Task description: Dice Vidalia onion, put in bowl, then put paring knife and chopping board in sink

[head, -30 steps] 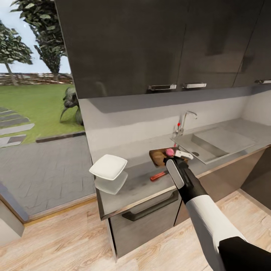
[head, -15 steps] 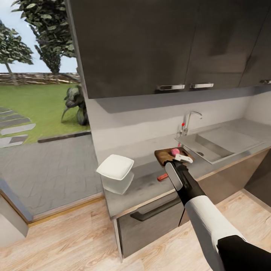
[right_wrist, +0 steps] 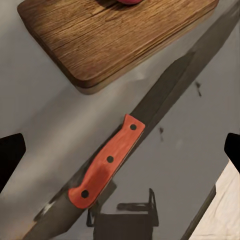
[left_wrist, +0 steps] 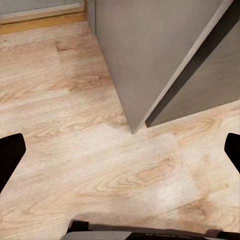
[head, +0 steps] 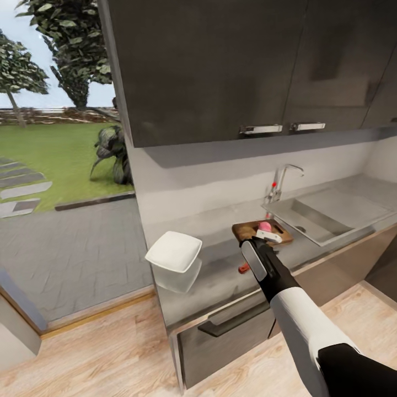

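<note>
Right arm: white, black and grey shells

The right arm has a black upper segment, a smooth white forearm shell, a black wrist section, and a long grey oval panel edged in black; the right gripper at its end is white-grey.

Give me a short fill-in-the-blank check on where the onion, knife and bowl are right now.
1. The onion rests on the ______, not in the sink.
2. The knife with the red handle lies flat on the ______ beside the board.
3. Both fingers of the right gripper stand apart over the knife, so the gripper is ______.
4. The white bowl holds ______ diced onion.

Missing words: board; countertop; open; no
</note>
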You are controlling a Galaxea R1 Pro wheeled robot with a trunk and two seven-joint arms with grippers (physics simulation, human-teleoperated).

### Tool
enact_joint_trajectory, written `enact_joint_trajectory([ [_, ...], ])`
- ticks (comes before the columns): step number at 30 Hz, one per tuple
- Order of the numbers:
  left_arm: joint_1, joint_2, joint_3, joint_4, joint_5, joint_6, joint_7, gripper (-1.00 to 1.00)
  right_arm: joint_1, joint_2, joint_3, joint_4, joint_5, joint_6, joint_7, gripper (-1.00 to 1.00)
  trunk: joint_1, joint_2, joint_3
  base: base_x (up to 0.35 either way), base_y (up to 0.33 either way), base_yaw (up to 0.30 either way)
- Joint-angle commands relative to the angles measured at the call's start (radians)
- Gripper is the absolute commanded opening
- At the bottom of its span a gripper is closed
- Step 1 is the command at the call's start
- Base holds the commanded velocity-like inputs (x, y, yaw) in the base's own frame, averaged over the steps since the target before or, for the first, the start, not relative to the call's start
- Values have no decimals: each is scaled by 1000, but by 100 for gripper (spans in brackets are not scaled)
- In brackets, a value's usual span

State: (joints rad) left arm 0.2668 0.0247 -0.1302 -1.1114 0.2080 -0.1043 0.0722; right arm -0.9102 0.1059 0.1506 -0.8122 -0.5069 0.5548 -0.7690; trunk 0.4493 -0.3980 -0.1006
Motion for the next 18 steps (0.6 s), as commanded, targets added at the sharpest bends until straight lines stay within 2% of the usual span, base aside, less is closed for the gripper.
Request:
enact_joint_trajectory([
  [1,0,1,-5,-1,8,-3,8,100,-1,0,4,0,-7,3,-9,100,1,-2,-2,20,7,0],
  [6,0,1,-5,-1,8,-3,8,100,-1,1,6,1,-4,3,-24,100,1,-2,-2,7,3,0],
  [9,0,1,-5,-1,8,-3,8,100,-1,1,8,1,-4,4,-72,100,1,-2,-2,0,0,0],
  [13,0,1,-5,-1,8,-3,7,100,-1,2,9,1,-4,5,-93,100,1,-2,-2,0,0,0],
  [18,0,-6,-5,1,8,-3,7,100,-1,19,9,1,-3,5,-99,100,1,-2,-2,5,2,0],
])
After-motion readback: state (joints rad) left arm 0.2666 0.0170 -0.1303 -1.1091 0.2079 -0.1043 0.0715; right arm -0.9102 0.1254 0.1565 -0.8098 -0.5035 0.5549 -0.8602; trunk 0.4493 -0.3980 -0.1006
